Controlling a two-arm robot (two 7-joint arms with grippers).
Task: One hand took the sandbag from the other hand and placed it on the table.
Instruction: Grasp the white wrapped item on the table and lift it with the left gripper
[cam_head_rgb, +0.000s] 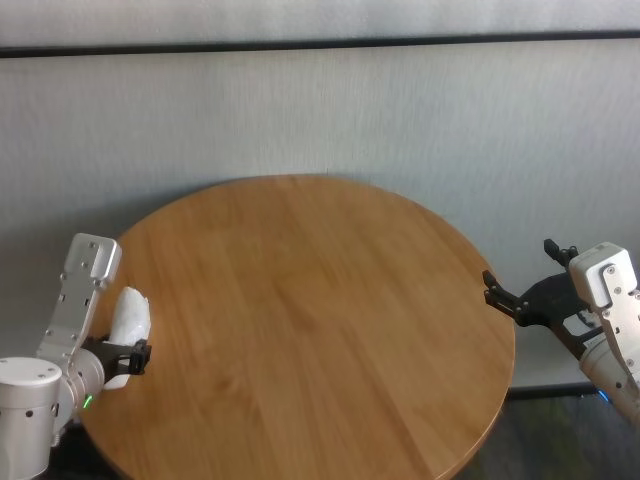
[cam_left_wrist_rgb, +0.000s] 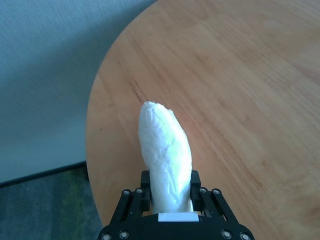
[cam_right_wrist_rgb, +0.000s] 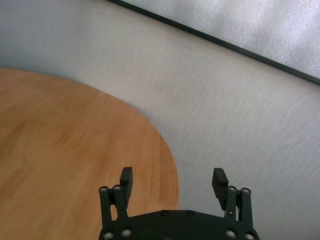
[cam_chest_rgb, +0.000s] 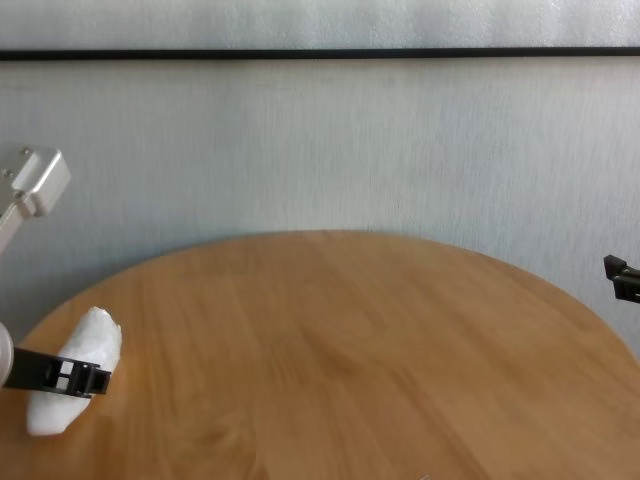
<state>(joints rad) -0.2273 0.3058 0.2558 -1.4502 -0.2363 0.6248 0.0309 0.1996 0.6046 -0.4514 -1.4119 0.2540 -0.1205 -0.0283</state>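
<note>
Head view: the left gripper (cam_head_rgb: 128, 357), on the wrist with the green ring, sits over the near left edge of the round wooden counter (cam_head_rgb: 310, 320). Its fingers are closing around the middle of the white sandbag (cam_head_rgb: 128, 322), which stands up out of them. The right gripper (cam_head_rgb: 530, 296), with a blue glow at its wrist, hangs just off the counter's right edge, its fingers spread apart and empty.

Left wrist view: the sandbag (cam_left_wrist_rgb: 166, 157) juts out from between the two black fingers (cam_left_wrist_rgb: 134, 197), its middle between them, its free end reaching over the counter (cam_left_wrist_rgb: 240, 90) near the rim.

Right wrist view: the right gripper (cam_right_wrist_rgb: 173, 182) has its fingers (cam_right_wrist_rgb: 126, 181) released, wide apart, with nothing between them; one fingertip lies over the counter's (cam_right_wrist_rgb: 75, 160) edge, the other over the grey wall (cam_right_wrist_rgb: 235, 105) behind.

Chest view: the sandbag (cam_chest_rgb: 72, 382) is at the near left, the left gripper's (cam_chest_rgb: 62, 376) black fingers closing across its middle. Only the tip of the right gripper (cam_chest_rgb: 620, 277) shows at the far right edge.
</note>
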